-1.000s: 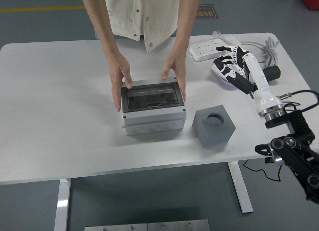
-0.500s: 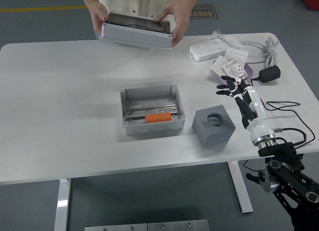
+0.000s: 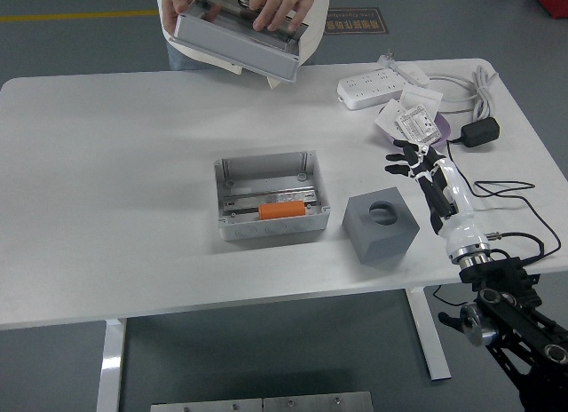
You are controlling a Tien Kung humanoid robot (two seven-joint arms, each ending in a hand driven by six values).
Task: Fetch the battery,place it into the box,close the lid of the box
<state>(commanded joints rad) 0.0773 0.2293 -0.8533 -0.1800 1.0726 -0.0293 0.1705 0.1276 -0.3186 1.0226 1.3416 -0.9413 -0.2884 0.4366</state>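
The battery (image 3: 281,211), an orange cylinder, already lies inside the open grey box (image 3: 269,172) at the middle of the table (image 3: 106,208), toward the box's near wall. The lid (image 3: 238,41) is off, held tilted in a person's hands (image 3: 277,3) beyond the far edge. The right hand (image 3: 415,160) hovers over the right side of the table with fingers spread, holding nothing; the left arm is not in view. The box was closed before and the person has just lifted the lid off, so this seems to be a reset rather than a closing step. A grey block (image 3: 382,224) with a round hole sits just right of the box, between it and the hand, and could hinder a low reach. Farther right lie a power strip (image 3: 382,86), a cable (image 3: 479,85), a black adapter (image 3: 480,132) and small packets (image 3: 413,119).
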